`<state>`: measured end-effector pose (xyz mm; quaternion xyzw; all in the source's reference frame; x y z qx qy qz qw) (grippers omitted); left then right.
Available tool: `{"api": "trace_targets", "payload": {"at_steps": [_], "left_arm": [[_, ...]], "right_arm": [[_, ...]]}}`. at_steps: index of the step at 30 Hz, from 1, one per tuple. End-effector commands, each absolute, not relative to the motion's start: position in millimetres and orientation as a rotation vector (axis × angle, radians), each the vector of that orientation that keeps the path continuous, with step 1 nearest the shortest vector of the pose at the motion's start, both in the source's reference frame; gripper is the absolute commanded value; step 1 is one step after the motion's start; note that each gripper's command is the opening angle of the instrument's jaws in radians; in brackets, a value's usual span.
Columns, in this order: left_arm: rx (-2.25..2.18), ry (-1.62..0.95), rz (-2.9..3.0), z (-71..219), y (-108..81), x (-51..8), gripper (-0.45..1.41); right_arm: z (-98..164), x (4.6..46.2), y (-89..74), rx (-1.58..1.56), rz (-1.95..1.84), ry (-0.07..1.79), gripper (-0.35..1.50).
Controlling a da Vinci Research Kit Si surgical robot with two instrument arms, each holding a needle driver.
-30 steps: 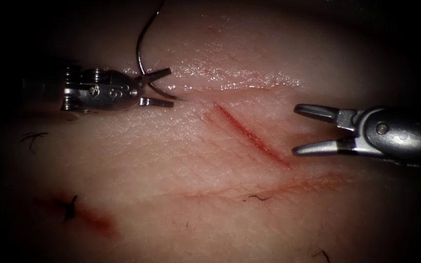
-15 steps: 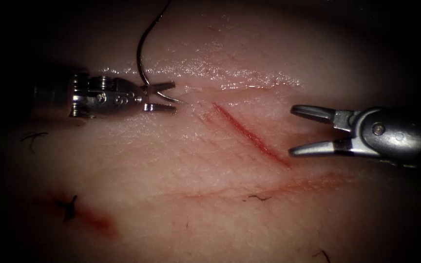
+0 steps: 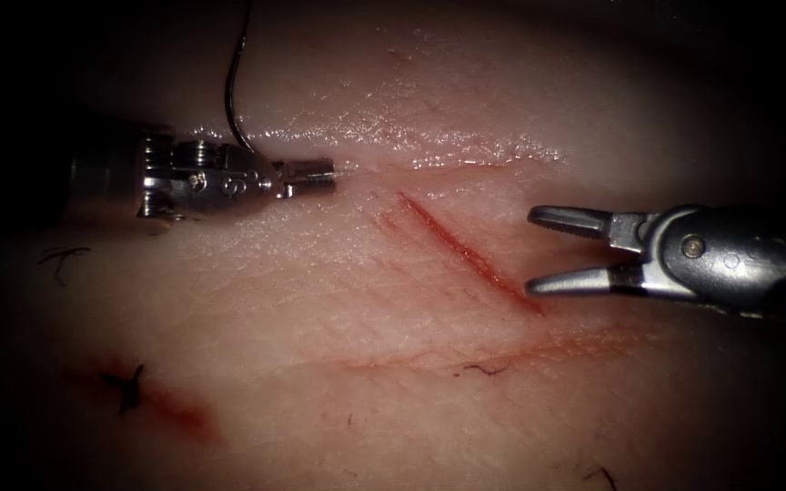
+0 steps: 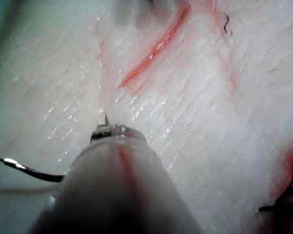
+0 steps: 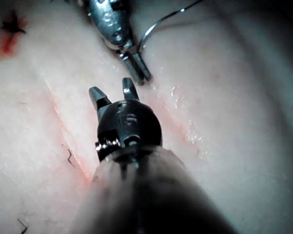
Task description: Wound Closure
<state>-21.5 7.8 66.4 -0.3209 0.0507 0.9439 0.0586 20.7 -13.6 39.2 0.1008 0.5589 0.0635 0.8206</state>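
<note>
Lying on pale tissue [image 3: 338,291], cut ends of thread [image 3: 129,386] and a smear of red fluid [image 3: 184,414] are seen at far left. Above them, the left end effector [image 3: 316,175] is seen with its jaws closed on the curved needle [image 3: 232,100] near its point, a short tip being left past the jaws just left of the cut [image 3: 466,255]. The needle's body is seen arcing up and away from the tool, clear of the tissue, with dark thread running on from its tail end out of view. The cut is shown as a slanted red line at centre, unstitched. On its right side, the right end effector [image 3: 539,250] is held with jaws spread apart and nothing between them, close to the cut's lower end.
</note>
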Motion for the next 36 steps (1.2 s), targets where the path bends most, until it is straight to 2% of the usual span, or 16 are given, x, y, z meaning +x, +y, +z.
{"api": "trace_targets", "payload": {"at_steps": [1,9,14,25,32,36], "left_arm": [[-1.006,0.14,2.854,66.5,7.5,-22.0,-0.45],[-1.331,0.003,2.812,61.9,6.1,-22.4,-0.45],[-1.747,-0.185,2.736,59.1,4.8,-23.5,-0.45],[-2.251,-0.328,2.625,57.7,3.2,-25.9,-0.45],[-2.494,-0.26,2.558,56.8,2.5,-26.9,-0.45],[-2.585,-0.237,2.536,56.1,2.0,-27.5,-0.45]], "right_arm": [[39.5,21.3,-13.6,0.223,0.149,1.194,0.11],[39.7,20.9,-13.3,0.241,0.217,1.217,0.07],[39.8,21.1,-13.0,0.244,0.283,1.249,0.12],[40.2,22.9,-12.5,0.312,0.446,1.293,0.54],[40.3,23.1,-12.3,0.415,0.655,1.336,0.36],[40.3,23.2,-12.3,0.474,0.74,1.336,0.34]]}}
